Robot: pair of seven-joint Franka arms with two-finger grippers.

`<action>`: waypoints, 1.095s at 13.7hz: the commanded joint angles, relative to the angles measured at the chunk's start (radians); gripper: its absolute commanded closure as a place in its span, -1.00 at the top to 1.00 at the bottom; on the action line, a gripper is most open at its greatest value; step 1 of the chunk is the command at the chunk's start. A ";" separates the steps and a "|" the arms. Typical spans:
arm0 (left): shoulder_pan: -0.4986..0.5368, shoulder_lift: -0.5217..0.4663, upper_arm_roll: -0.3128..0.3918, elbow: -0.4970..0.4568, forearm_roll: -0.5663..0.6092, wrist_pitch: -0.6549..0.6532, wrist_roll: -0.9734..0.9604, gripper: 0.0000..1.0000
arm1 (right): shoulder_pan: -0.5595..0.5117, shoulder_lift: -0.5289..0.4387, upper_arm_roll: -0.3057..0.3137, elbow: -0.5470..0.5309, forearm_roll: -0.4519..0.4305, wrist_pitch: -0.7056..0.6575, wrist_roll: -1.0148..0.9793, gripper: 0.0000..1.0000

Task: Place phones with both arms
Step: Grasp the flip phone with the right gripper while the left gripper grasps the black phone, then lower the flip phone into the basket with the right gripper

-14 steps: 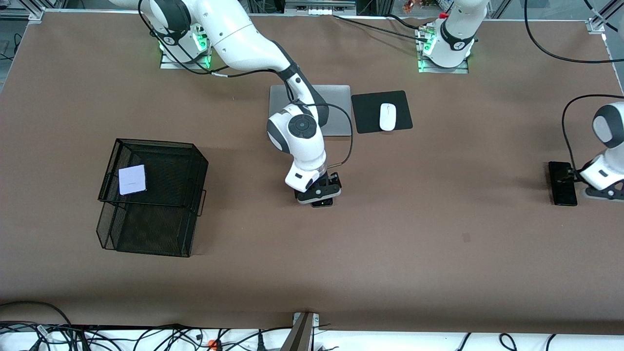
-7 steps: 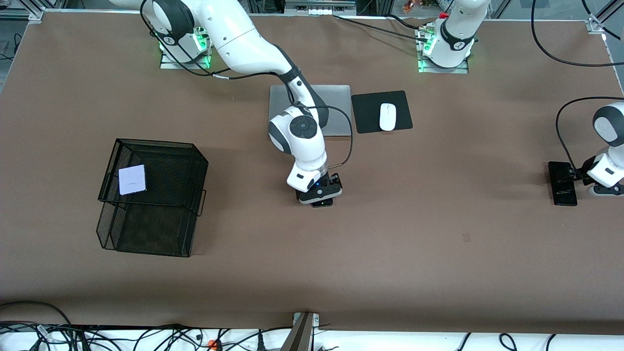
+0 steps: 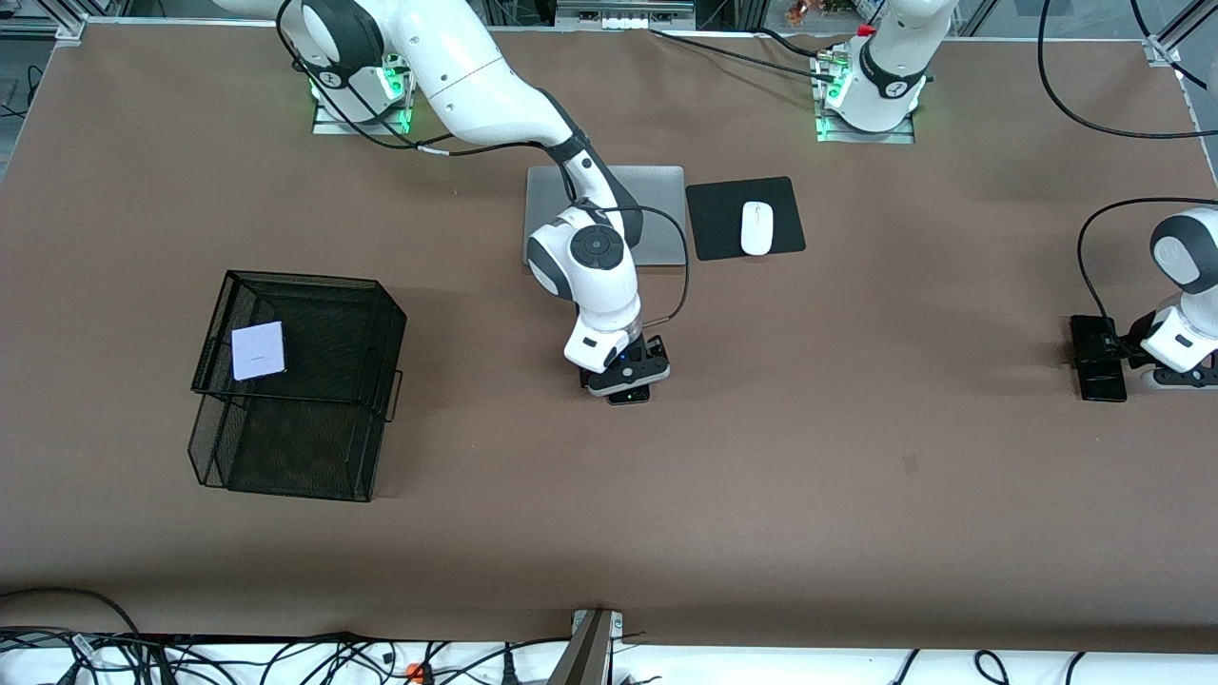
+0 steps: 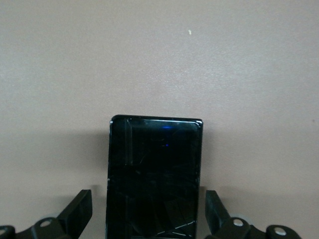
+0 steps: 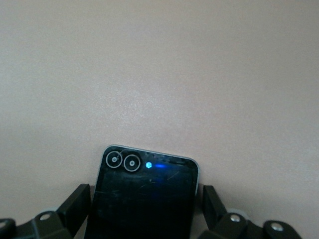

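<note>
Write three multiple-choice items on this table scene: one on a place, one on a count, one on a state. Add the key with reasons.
1. The white square lies:
A. on top of the black mesh basket
B. on the mouse pad
C. under the laptop

2. Phones in the front view:
A. one
B. two
C. five

3. The right end effector is:
A. shut and empty, high above the table
B. carrying the mouse
C. open astride the small black phone, which lies flat on the table

Key:
1 A, the pale square rests on the basket's upper mesh.
2 B, small black one, plus the long black phone between the left end effector fingers.
3 C, the right wrist view shows a finger on each side.
</note>
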 commanded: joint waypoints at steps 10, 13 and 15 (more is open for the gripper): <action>0.017 0.057 -0.019 0.031 -0.035 0.039 0.019 0.08 | -0.129 -0.295 -0.143 0.010 -0.008 -0.461 -0.037 -1.00; 0.013 0.057 -0.019 0.031 -0.074 0.039 0.016 -0.64 | -0.287 -0.355 -0.187 0.007 -0.008 -0.610 -0.284 -1.00; 0.006 0.055 -0.019 0.040 -0.077 0.036 0.004 -1.00 | -0.371 -0.354 -0.209 -0.013 -0.008 -0.606 -0.424 -1.00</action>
